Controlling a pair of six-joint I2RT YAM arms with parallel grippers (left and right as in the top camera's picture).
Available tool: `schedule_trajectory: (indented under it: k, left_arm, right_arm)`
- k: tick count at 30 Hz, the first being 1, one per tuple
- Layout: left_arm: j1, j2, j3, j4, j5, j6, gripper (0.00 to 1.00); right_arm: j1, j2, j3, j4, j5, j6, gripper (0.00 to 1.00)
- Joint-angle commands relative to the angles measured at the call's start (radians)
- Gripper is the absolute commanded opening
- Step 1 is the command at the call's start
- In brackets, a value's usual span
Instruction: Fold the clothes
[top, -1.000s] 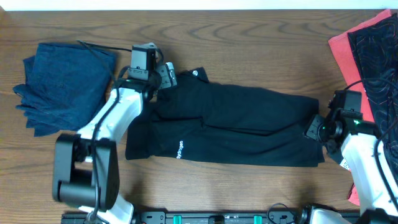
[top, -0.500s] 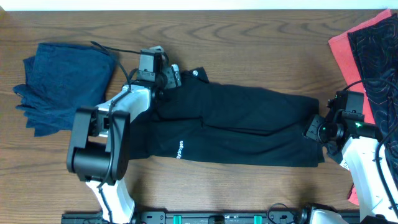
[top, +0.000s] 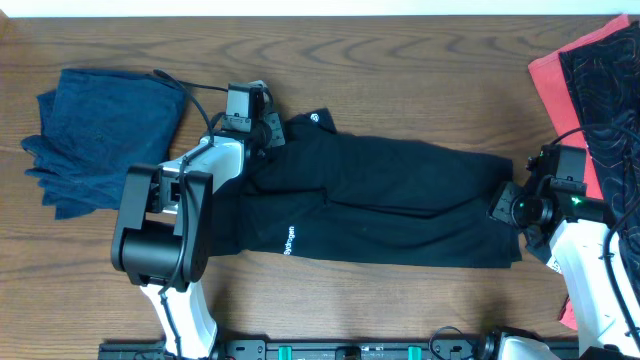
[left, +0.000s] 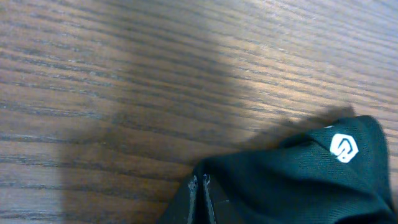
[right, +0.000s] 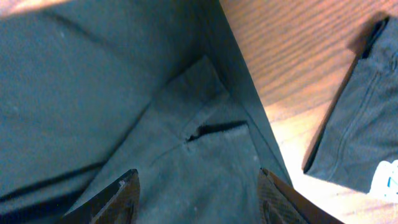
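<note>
On the far left of the desk (top: 400, 60) a blue cloth (top: 100, 135) lies in a loose bundle, apart from the work. Just right of it the left gripper (top: 262, 125) sits at the far left corner of the black trousers (top: 380, 200), by the small white logo (left: 344, 146). In the left wrist view its jaws are closed together, with the waistband edge drawn up to their tips, so they appear to pinch that corner.

The trousers stretch across the middle of the desk, waist to the left and leg ends to the right, mostly flat with a few long creases. The fabric looks thin, soft and light. It should drape and slide easily on the wood, so it is best taken at seamed edges, the waistband and the hems, where it is thicker.

At the leg ends the right gripper (right: 196, 199) hovers with its jaws spread wide over a hem with a small slit (right: 214, 129), holding nothing. Far right lies a red and dark pile of clothes (top: 590, 80).
</note>
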Motion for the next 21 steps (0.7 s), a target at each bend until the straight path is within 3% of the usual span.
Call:
schedule_trajectory:
  k: [1, 9, 15, 21]
  left_arm:
    - [0.005, -0.1, 0.002, 0.009, 0.029, -0.002, 0.06]
    - [0.003, -0.256, 0.002, -0.061, 0.028, -0.002, 0.06]
    - [0.003, -0.255, 0.002, -0.146, 0.027, -0.002, 0.06]
    - [0.003, -0.255, 0.002, -0.169, 0.027, -0.001, 0.06]
  right_arm:
    - [0.004, -0.009, 0.018, 0.019, -0.003, -0.013, 0.58]
    - [0.004, 0.023, 0.017, 0.222, 0.043, -0.014, 0.6]
    - [0.004, 0.116, 0.017, 0.354, 0.04, -0.039, 0.77]
    - [0.004, 0.219, 0.017, 0.47, 0.04, -0.039, 0.79]
